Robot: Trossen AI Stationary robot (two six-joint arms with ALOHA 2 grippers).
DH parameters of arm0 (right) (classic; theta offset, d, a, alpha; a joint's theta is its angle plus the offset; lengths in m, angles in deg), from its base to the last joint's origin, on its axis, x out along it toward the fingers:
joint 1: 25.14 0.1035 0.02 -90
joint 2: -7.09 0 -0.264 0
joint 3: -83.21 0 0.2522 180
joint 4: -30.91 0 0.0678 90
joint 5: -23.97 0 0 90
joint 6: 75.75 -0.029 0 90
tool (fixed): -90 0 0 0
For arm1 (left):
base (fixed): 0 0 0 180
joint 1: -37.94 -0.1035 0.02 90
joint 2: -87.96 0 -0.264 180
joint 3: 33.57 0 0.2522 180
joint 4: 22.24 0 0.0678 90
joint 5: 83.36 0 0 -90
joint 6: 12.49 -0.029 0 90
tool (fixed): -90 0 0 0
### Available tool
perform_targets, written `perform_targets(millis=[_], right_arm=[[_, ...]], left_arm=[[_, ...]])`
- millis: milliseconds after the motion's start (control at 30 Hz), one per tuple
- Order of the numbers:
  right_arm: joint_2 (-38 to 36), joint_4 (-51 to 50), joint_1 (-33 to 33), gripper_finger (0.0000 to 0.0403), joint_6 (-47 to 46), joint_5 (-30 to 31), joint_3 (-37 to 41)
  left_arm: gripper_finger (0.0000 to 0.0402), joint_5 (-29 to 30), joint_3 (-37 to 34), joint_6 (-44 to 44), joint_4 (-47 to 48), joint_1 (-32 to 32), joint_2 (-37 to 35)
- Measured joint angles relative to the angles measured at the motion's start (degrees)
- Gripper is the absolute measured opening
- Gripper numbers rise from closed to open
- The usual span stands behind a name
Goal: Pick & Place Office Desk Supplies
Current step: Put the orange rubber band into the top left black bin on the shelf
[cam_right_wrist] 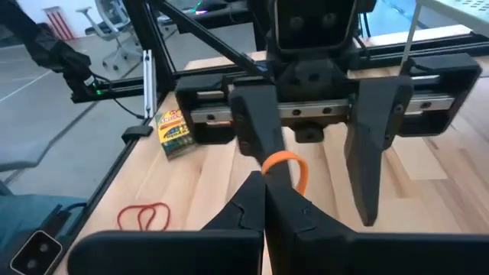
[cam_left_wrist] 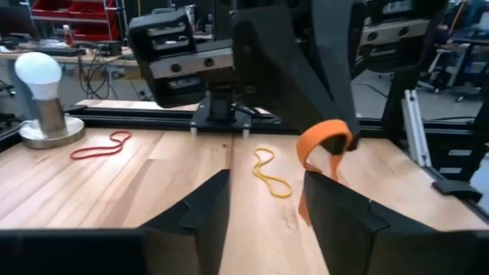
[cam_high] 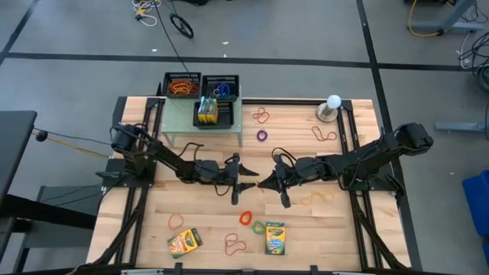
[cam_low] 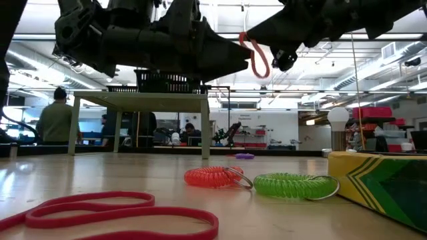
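An orange-red rubber band [cam_left_wrist: 327, 139] hangs above the middle of the table, with my right gripper [cam_high: 266, 183] shut on it. My left gripper [cam_high: 250, 183] faces it from the table's left. It is open, and the band is not between its fingers [cam_left_wrist: 340, 218]. One left finger [cam_right_wrist: 256, 130] is very close to the loop [cam_right_wrist: 289, 166]. Black mesh trays [cam_high: 183, 84] holding bands rest on the pale green shelf [cam_high: 179, 114]. Crayon boxes [cam_high: 184, 241] [cam_high: 274, 237] lie flat near the front edge. My right gripper pinches the band's upper end [cam_right_wrist: 276, 162] between its shut fingertips, coming nearly level from the table's right. The rest of the loop [cam_low: 259, 61] hangs slack below the tips, clear of the table. My left gripper: I cannot tell whether its finger touches the band.
Loose bands lie about the table [cam_high: 324, 135] [cam_high: 317, 198] [cam_high: 235, 244], with a red coil [cam_low: 213, 177] and a green coil [cam_low: 293, 185] near the front. A white ball on a grey stand [cam_high: 333, 107] is at the back right. People sit in the room beyond [cam_low: 57, 120].
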Motion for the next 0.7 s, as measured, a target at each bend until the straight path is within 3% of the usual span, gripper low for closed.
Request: perform_targets(millis=[333, 467, 700], right_arm=[[0.0, -0.2, 0.0, 0.0003, 0.6, -0.5, 0.0], [0.0, -0.3, 0.0, 0.0004, 0.6, -0.6, 0.0], [0.0, -0.3, 0.0, 0.0004, 0.6, -0.8, 0.0]], left_arm=[[0.0080, -0.5, 0.0, -1.5, 1.1, 0.6, 0.0], [0.0091, -0.4, -0.1, -1.4, 4.7, 0.7, 0.0], [0.0153, -0.4, -0.1, -0.6, 5.3, 0.7, 0.0]])
